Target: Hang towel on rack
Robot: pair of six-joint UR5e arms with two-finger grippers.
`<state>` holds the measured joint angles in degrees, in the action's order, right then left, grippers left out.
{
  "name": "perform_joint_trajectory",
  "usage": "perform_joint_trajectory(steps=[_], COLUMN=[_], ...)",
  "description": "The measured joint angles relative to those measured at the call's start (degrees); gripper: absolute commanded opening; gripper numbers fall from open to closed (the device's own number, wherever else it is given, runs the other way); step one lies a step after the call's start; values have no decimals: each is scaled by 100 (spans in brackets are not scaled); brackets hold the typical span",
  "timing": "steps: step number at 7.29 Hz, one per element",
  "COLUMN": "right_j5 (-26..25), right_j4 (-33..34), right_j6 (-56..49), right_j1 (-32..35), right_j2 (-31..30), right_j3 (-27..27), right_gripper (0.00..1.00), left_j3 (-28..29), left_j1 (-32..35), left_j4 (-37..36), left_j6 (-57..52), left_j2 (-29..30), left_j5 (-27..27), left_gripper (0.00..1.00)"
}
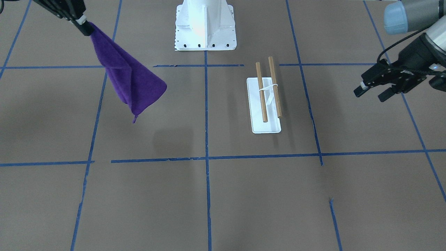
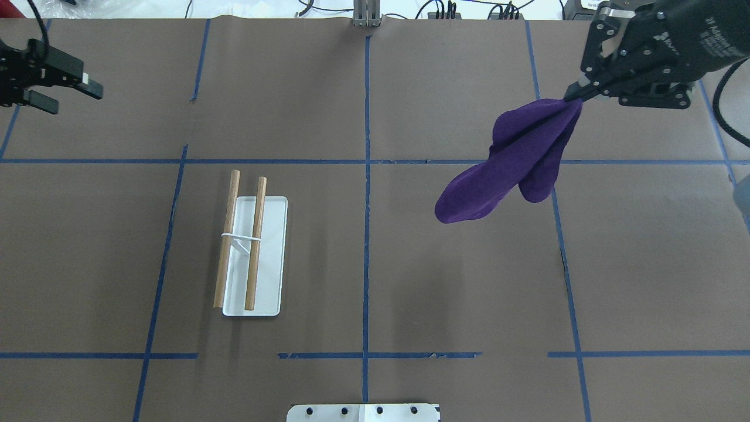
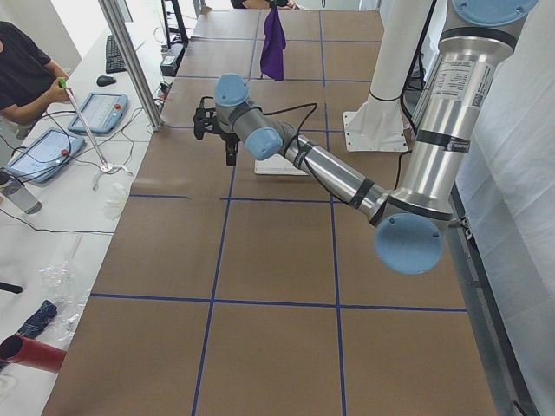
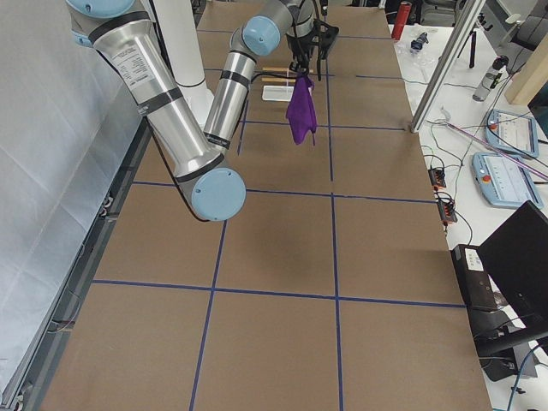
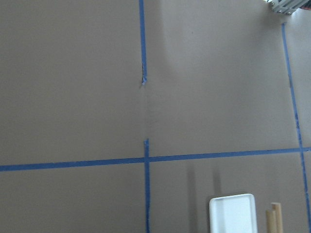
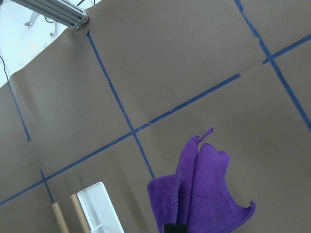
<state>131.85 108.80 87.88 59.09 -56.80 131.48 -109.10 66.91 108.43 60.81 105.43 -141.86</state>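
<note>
The purple towel (image 2: 515,161) hangs in the air from my right gripper (image 2: 574,94), which is shut on one corner of it, high over the table's right half. It also shows in the front view (image 1: 129,80) and the right wrist view (image 6: 204,189). The rack (image 2: 252,252) stands on the table's left half: a white flat base with two brown dowel rods (image 2: 227,237) above it. It also shows in the front view (image 1: 268,94). My left gripper (image 2: 64,94) is open and empty, held in the air at the far left, well away from the rack.
The white robot pedestal (image 1: 205,26) stands at the table's near edge. Blue tape lines (image 2: 366,205) cross the brown table cover. An operator (image 3: 22,74) sits beside tablets beyond the far edge of the table.
</note>
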Motion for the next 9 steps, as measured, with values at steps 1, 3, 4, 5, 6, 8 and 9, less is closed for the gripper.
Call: perform_joint_trajectory(steps=[1, 3, 4, 5, 6, 8, 9], right_j5=[-280, -557, -693, -887, -1055, -1269, -1312], right_j4=[-7, -27, -32, -36, -40, -138, -201], right_j6=[400, 969, 1243, 1557, 1832, 2230, 2315], right_j1=[-316, -667, -771, -867, -914, -939, -941], right_j2=[243, 633, 848, 1061, 1240, 1474, 1522], right_j3=[-19, -113, -205, -291, -358, -495, -541], right_gripper=[0, 0, 0, 0, 0, 0, 0], left_j3=[-57, -104, -100, -48, 73, 243, 268], left_j1=[-370, -1002, -1247, -1507, -1750, -2269, -2482], left_j4=[141, 520, 691, 854, 958, 1030, 1037], left_j6=[1150, 3529, 4551, 5482, 6192, 7234, 7641], left_j2=[293, 881, 1101, 1318, 1553, 1901, 2017], left_j5=[12, 58, 66, 97, 208, 704, 908], left_gripper=[100, 100, 100, 99, 99, 98, 98])
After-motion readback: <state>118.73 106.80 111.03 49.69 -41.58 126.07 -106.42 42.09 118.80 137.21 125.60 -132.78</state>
